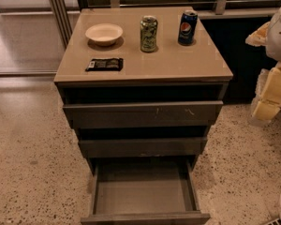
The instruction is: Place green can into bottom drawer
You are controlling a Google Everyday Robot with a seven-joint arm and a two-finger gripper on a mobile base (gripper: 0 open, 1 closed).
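While the gripper point(270, 86) hangs off the right side of the cabinet point(178, 62) (fully open), the green can point(149, 33) stands upright on the cabinet top, well to its left and farther back, between a bowl point(104, 33) and a blue can point(188, 27). Below and left of the gripper, the bottom drawer point(143, 191) sits pulled open.

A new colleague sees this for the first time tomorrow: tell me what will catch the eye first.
The bottom drawer, pulled far out at the foot of the cabinet, strikes first. On top, the green can stands upright near the middle, between a pale bowl and a blue can. The claw hangs at the view's right edge, apart from them all.
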